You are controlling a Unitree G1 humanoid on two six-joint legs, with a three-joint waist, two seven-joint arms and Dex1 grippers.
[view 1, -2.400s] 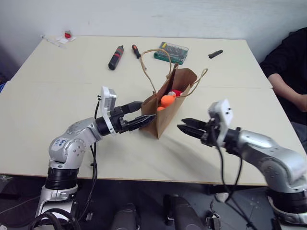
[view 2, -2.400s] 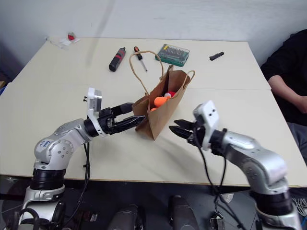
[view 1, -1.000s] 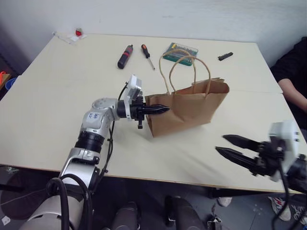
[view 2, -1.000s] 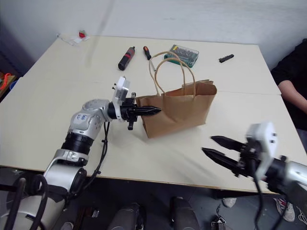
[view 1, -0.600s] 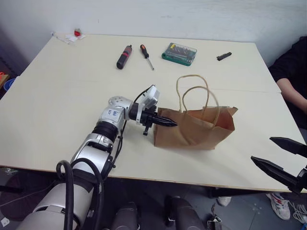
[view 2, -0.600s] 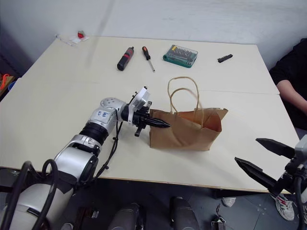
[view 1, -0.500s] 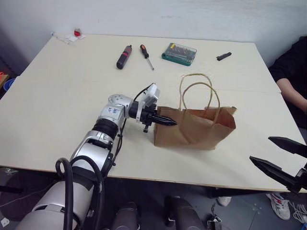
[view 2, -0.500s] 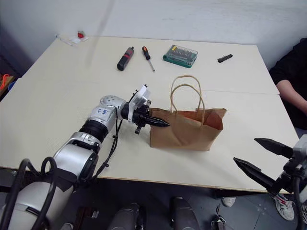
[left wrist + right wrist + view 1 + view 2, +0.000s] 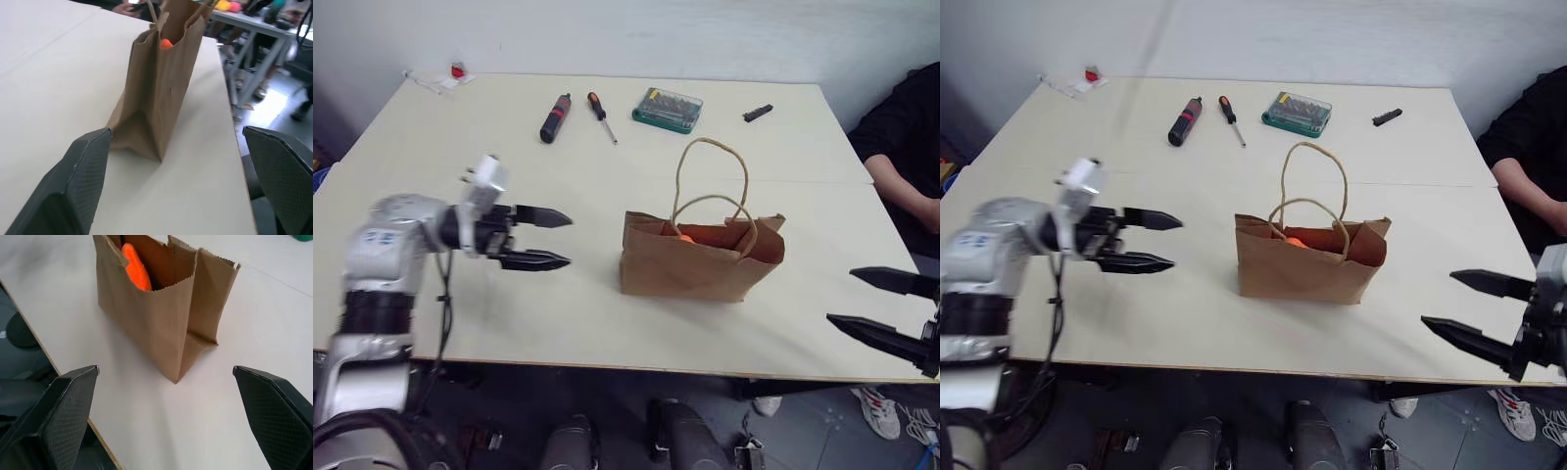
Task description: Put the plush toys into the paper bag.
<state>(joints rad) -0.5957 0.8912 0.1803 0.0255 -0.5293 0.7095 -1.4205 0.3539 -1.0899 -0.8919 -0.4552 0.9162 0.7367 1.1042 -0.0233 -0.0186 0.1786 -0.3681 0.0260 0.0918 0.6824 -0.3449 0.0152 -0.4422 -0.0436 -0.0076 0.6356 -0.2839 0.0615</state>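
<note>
The brown paper bag (image 9: 700, 259) stands upright near the middle of the table, its two loop handles raised. An orange plush toy (image 9: 135, 267) sits inside it, peeking above the rim (image 9: 686, 236); the red one is hidden from me. My left gripper (image 9: 551, 238) hovers open to the left of the bag, well apart from it, fingers pointing at the bag. My right gripper (image 9: 878, 305) is open above the table near its front right corner, also clear of the bag. Neither holds anything.
At the back of the table (image 9: 460, 157) lie a black-and-red tool (image 9: 552, 117), a screwdriver (image 9: 600, 115), a green bit case (image 9: 667, 108) and a small black part (image 9: 756, 114). A person in black (image 9: 901, 147) sits at the right edge.
My left gripper has let go of the bag's left edge, opened wide and pulled away to the left. The bag stays standing. The right gripper remains open, shifted slightly right.
</note>
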